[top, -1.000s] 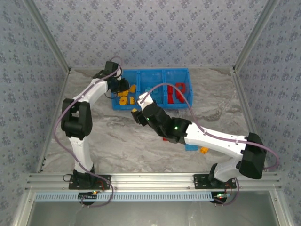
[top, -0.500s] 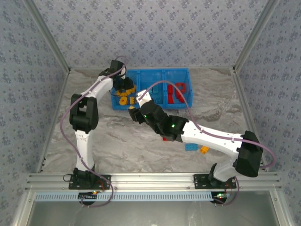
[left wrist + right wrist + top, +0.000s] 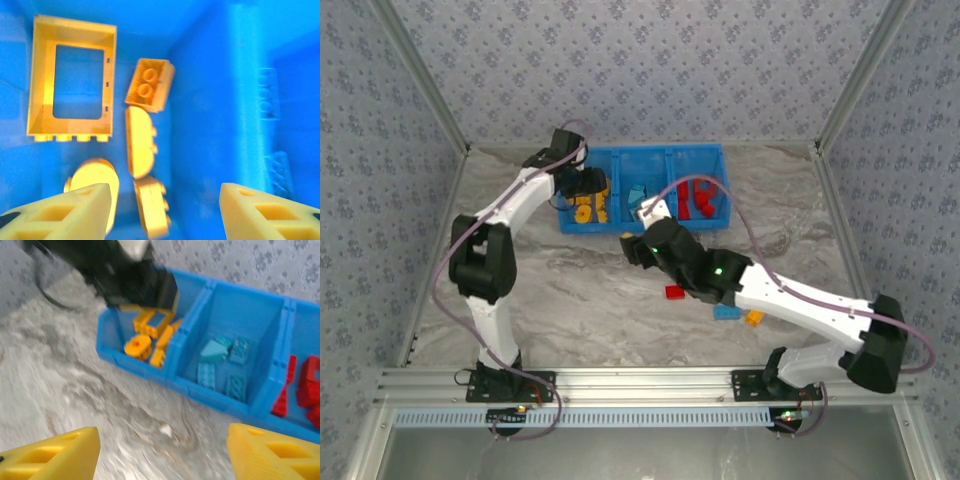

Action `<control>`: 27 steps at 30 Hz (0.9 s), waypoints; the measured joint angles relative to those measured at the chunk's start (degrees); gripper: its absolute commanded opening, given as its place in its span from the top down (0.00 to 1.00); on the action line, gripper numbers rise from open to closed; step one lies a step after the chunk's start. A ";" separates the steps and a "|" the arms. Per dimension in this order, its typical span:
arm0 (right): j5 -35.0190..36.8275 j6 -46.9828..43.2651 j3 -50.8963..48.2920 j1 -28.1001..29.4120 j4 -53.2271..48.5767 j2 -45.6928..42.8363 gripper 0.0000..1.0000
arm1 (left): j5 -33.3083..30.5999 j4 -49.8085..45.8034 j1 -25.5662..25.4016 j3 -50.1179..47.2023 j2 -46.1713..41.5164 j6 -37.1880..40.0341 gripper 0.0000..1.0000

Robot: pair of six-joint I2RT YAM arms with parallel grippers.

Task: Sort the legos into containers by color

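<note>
Left claw (image 3: 164, 207): released, fingers spread wide, nothing between them. It hangs over the left compartment of the blue bin (image 3: 650, 151).

On the compartment floor beneath it, all yellow-orange:
- an open rectangular frame (image 3: 70, 82)
- a two-stud brick (image 3: 149, 84), tilted, just beside the frame
- a half-round piece (image 3: 139, 142), right under the brick
- a round piece (image 3: 94, 177), partly hidden behind one of my fingers
- one more piece (image 3: 151, 206), low in the view and too blurred to identify

Right claw (image 3: 162, 450): also released and empty. It hovers over bare counter (image 3: 75, 385), short of the bin's front wall.

Its wrist view is blurred but shows all three compartments. The left one has yellow-orange pieces with my left arm above them. The middle one has blue-teal bricks (image 3: 225, 365). The right one has red bricks (image 3: 310, 385).

Top view: three legos lie loose on the counter near my right forearm. The red brick (image 3: 674, 292) sits apart. The blue brick (image 3: 726, 312) and the orange brick (image 3: 754, 318) are just beside each other.
</note>
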 measured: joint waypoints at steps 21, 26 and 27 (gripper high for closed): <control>-13.92 -14.03 -0.33 -6.62 -31.87 18.99 0.06 | 3.63 5.51 -32.30 -46.36 -62.36 -6.86 0.31; -13.35 -17.42 1.57 -7.21 -33.07 22.53 0.07 | 3.54 5.53 -33.42 -48.11 -65.79 -8.15 0.31; -13.22 -17.97 1.88 -7.23 -33.03 23.37 0.09 | 3.41 5.51 -33.46 -48.22 -66.12 -8.33 0.31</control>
